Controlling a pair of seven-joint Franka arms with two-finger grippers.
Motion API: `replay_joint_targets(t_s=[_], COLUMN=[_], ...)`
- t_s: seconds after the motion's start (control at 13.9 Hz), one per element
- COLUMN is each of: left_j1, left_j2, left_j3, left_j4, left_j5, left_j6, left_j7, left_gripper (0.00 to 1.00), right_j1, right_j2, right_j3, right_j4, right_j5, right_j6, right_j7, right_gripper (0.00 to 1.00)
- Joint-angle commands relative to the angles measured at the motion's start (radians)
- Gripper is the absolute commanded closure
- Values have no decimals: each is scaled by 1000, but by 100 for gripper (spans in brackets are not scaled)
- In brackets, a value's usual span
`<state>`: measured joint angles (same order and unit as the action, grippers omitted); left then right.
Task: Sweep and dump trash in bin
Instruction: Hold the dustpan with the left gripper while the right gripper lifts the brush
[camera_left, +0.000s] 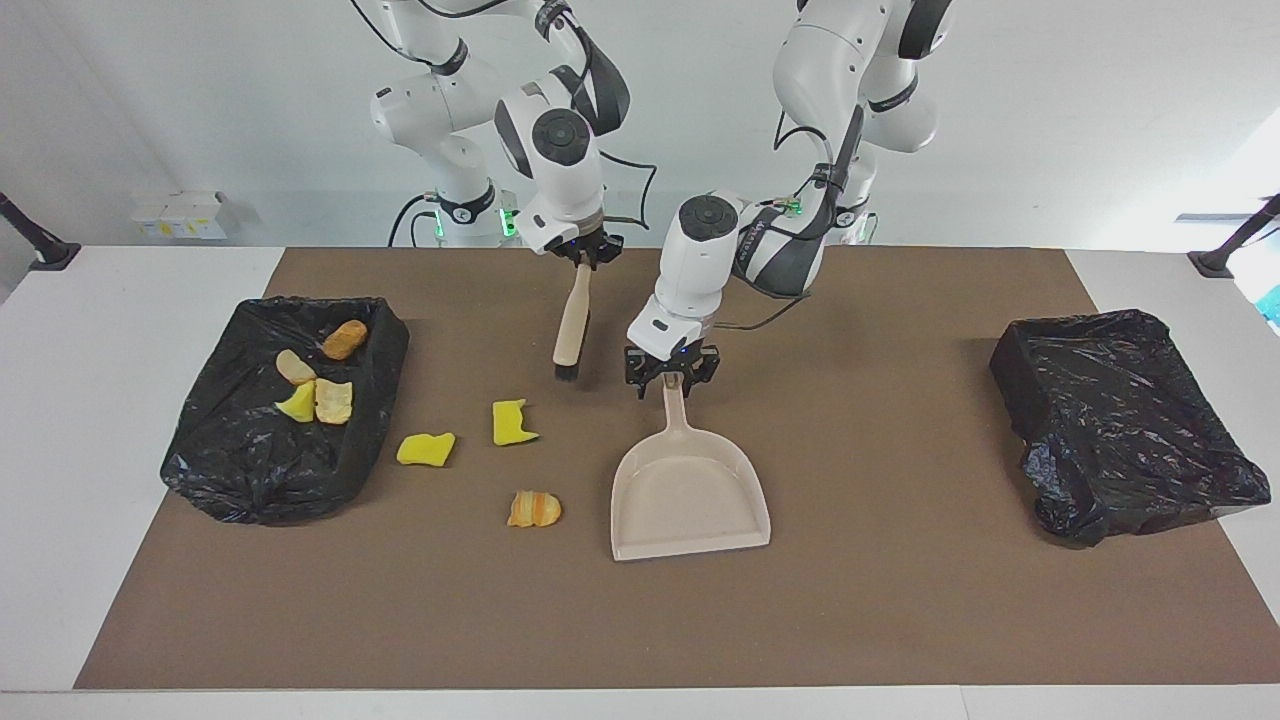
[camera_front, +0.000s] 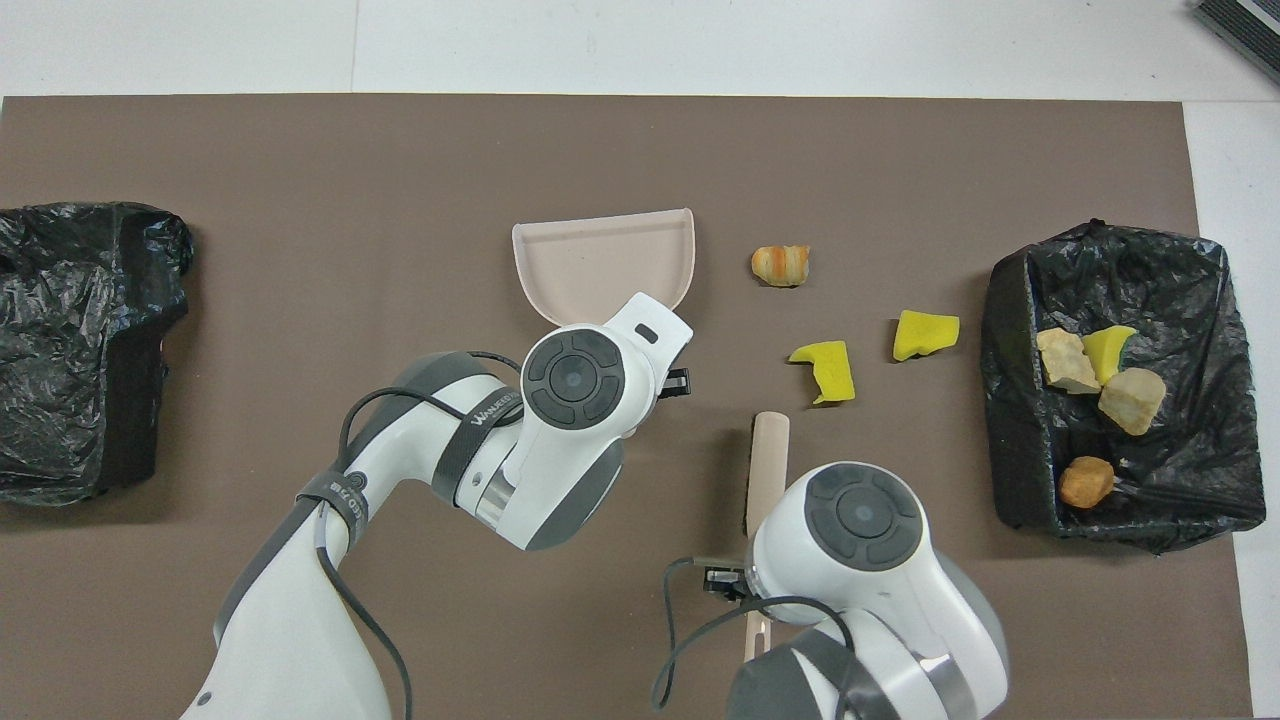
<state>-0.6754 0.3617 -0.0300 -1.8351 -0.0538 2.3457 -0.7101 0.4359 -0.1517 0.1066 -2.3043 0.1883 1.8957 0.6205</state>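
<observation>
We are closing the left pincer (camera_left: 671, 381), seemingly gripping the dustpan (camera_left: 688, 490) handle squarely; the right pincer (camera_left: 583, 259) is clenching the brush (camera_left: 572, 330).

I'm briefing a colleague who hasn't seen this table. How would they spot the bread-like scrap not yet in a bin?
Start at the beige dustpan in the middle of the brown mat. Beside its pan, toward the right arm's end of the table, lies the bread-like scrap. It is orange-and-tan striped, unlike the two plain yellow scraps nearer the robots.
</observation>
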Motion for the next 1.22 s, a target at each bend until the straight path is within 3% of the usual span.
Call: replay_joint_targets(t_s=[0.0,0.14,0.36,0.79,0.93,1.15], left_j1=[-3,-1,17,123,145,187], left_j2=[-6,-13,-36,-151,-162,-164], left_j3=[5,5,16,16,16,16], left_j4=[5,8,22,11,7,-3], left_j5=[63,142,161,161,161,160], left_j6=[-26,-37,-81,-276,-336,-344], left_j7=[-2,9,122,656,818,1180], left_gripper=[100,100,100,100,100,100], right_j1=[-87,-152,-190,-354,-405,-419], right_j2=[32,76,115,196,204,251], right_j3=[13,13,12,10,10,10], right_j4=[32,87,133,218,221,218], right_j5=[-33,-52,-168,-386,-492,-642], right_j6=[23,8,13,45,65,69], right_j7=[-79,-132,-154,-309,-421,-435], right_gripper=[100,100,100,100,100,100])
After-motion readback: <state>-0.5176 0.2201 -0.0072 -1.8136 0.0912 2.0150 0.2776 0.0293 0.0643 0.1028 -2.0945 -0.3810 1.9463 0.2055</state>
